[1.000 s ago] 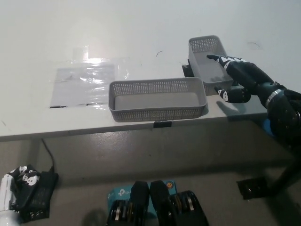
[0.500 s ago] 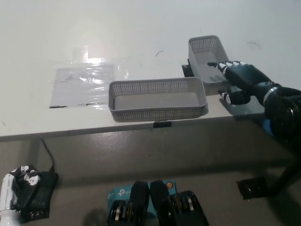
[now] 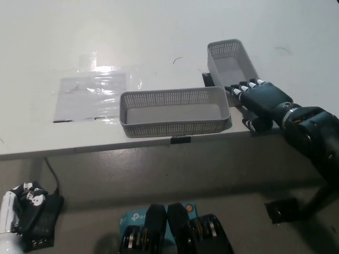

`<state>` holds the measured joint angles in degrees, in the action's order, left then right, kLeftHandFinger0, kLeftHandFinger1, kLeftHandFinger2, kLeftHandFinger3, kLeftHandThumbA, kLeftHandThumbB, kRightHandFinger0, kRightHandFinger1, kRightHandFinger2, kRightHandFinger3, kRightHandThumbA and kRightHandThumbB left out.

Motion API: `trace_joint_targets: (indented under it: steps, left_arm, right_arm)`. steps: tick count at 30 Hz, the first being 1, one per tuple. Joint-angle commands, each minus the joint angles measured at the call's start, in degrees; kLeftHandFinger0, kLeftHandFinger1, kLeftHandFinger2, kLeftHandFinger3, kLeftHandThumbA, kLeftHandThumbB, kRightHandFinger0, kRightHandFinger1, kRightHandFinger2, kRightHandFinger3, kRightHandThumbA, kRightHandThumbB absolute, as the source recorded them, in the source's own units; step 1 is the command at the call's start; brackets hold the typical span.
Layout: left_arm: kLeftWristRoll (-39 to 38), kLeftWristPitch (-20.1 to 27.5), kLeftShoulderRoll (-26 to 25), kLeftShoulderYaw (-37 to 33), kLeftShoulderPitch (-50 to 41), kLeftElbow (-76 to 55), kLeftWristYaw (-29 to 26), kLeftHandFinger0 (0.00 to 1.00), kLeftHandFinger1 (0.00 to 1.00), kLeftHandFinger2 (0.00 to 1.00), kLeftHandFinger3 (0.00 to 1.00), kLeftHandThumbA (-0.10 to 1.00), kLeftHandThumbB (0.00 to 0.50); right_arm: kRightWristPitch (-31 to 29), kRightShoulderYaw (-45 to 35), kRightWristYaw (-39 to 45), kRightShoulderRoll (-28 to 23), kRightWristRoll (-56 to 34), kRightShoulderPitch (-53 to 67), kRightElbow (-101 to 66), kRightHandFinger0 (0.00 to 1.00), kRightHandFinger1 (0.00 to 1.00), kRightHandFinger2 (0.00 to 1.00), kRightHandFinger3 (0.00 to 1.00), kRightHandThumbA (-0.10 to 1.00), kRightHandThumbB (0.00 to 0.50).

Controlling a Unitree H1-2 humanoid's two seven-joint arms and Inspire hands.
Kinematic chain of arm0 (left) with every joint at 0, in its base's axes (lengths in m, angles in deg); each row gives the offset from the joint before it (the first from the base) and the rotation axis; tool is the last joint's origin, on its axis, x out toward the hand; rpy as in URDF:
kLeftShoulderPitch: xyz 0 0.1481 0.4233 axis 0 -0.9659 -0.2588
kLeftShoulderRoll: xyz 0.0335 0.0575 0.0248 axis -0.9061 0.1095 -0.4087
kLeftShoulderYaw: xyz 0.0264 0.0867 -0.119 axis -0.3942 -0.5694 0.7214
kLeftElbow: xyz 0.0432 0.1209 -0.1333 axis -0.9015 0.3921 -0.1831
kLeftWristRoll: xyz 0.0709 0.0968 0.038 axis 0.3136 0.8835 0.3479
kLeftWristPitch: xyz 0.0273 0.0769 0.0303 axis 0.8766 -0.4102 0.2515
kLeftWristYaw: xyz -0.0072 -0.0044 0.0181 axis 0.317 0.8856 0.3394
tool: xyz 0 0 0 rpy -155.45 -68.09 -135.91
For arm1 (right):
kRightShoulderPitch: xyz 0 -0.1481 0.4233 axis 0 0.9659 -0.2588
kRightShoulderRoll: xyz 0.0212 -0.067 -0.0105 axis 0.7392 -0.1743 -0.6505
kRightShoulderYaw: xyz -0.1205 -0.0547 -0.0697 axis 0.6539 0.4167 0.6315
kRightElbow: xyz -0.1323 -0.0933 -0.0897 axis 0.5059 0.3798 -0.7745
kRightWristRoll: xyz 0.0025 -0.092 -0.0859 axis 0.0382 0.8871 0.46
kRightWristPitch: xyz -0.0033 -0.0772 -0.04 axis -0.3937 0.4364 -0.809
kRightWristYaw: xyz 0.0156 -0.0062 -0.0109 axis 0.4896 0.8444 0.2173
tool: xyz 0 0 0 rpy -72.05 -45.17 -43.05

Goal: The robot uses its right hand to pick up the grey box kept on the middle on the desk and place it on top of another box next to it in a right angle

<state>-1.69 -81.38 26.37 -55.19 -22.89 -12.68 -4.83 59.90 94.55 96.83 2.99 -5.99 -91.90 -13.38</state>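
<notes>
Black right hand reaches in from the right, its fingers spread and empty, fingertips touching the near end of a grey box that lies lengthwise on the white desk. Just left of the hand, a second, longer grey box sits crosswise near the desk's front edge. Farther left lies a clear plastic sheet. White left hand rests low at the far left, below the desk; it is closed.

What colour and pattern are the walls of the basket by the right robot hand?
Grey, with a fine perforated mesh pattern on the basket; only the head view shows it.
</notes>
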Motion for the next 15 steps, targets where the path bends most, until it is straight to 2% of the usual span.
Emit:
trace_joint_targets:
  steps: [1, 2, 3, 4, 5, 6, 7, 8, 9, 11, 12, 14, 15]
  left_arm:
    - [0.44, 3.02, -1.52, -0.36, 0.42, -1.93, 0.4, 0.0, 0.0, 0.0, 0.22, 0.86, 0.49]
    - [0.43, 3.06, -1.48, -0.38, 0.41, -1.91, 0.39, 0.0, 0.0, 0.0, 0.22, 0.86, 0.49]
    - [0.85, 2.94, -1.7, -0.57, 0.16, -1.97, 0.46, 0.0, 0.0, 0.0, 0.22, 0.88, 0.481]
    - [0.82, 2.96, -1.72, -0.58, 0.09, -2.0, 0.44, 0.0, 0.0, 0.0, 0.22, 0.88, 0.481]
    - [0.82, 3.51, -1.69, -0.72, -0.1, -1.61, 0.58, 0.0, 0.0, 0.0, 0.23, 0.9, 0.493]
    - [0.7, 3.55, -1.72, -0.76, -0.12, -1.61, 0.68, 0.0, 0.0, 0.0, 0.23, 0.9, 0.496]
    - [0.74, 3.78, -1.79, -0.86, -0.15, -1.55, 0.76, 0.0, 0.0, 0.0, 0.22, 0.91, 0.499]
    - [0.58, 3.72, -1.88, -0.98, -0.19, -1.63, 0.98, 0.0, 0.0, 0.0, 0.22, 0.91, 0.5]
    - [0.44, 3.93, -1.93, -1.05, -0.2, -1.59, 1.08, 0.0, 0.0, 0.0, 0.22, 0.91, 0.488]
    - [0.34, 4.69, -2.07, -1.12, -0.35, -1.51, 1.12, 0.0, 0.0, 0.0, 0.22, 0.88, 0.484]
    - [0.42, 4.75, -2.19, -1.28, -0.37, -1.5, 1.19, 0.0, 0.0, 0.0, 0.22, 0.88, 0.486]
    - [1.31, 4.92, -2.53, -1.64, -0.44, -1.63, 0.91, 0.0, 0.0, 0.0, 0.22, 0.9, 0.486]
    - [1.49, 4.91, -2.76, -1.99, -0.31, -1.64, 1.08, 0.0, 0.0, 0.0, 0.24, 0.9, 0.493]
  right_arm:
    - [1.95, 2.42, -0.05, -0.41, 7.65, -2.04, 2.24, 1.0, 1.0, 1.0, 1.0, 0.39, 0.293]
    - [1.95, 2.4, -0.02, -0.44, 7.76, -2.06, 2.2, 1.0, 1.0, 1.0, 1.0, 0.4, 0.29]
    - [2.43, 3.92, -1.25, -0.59, 10.64, -2.99, 3.35, 0.75, 1.0, 1.0, 1.0, 0.27, 0.164]
    - [2.48, 4.01, -1.32, -0.54, 10.72, -3.03, 3.41, 0.68, 0.96, 0.94, 1.0, 0.27, 0.145]
    - [2.64, 5.21, -2.24, -0.45, 12.39, -4.11, 5.66, 0.12, 0.34, 0.45, 1.0, -0.08, 0.05]
    - [2.25, 5.66, -3.29, -0.43, 12.86, -4.46, 6.59, 0.02, 0.15, 0.3, 0.89, -0.1, 0.054]
    - [1.98, 6.02, -5.31, -0.49, 13.57, -4.75, 7.44, 0.0, 0.03, 0.17, 0.73, -0.1, 0.047]
    - [1.86, 6.7, -7.29, -0.65, 14.83, -5.16, 8.23, 0.0, 0.02, 0.14, 0.64, -0.1, 0.046]
    - [1.81, 7.21, -8.66, -0.78, 15.77, -5.45, 8.76, 0.0, 0.01, 0.17, 0.53, -0.1, 0.057]
    - [2.04, 8.0, -10.59, -0.89, 17.25, -6.22, 9.54, 0.0, 0.08, 0.34, 0.46, -0.1, 0.006]
    - [1.83, 7.85, -11.03, -0.79, 17.04, -6.39, 10.03, 0.0, 0.09, 0.36, 0.42, -0.1, 0.0]
    - [0.51, 7.13, -13.52, -0.45, 16.15, -6.35, 11.03, 0.0, 0.12, 0.42, 0.44, -0.1, 0.0]
    - [0.7, 6.95, -13.38, -0.33, 16.08, -6.3, 11.04, 0.0, 0.1, 0.39, 0.35, -0.1, 0.0]
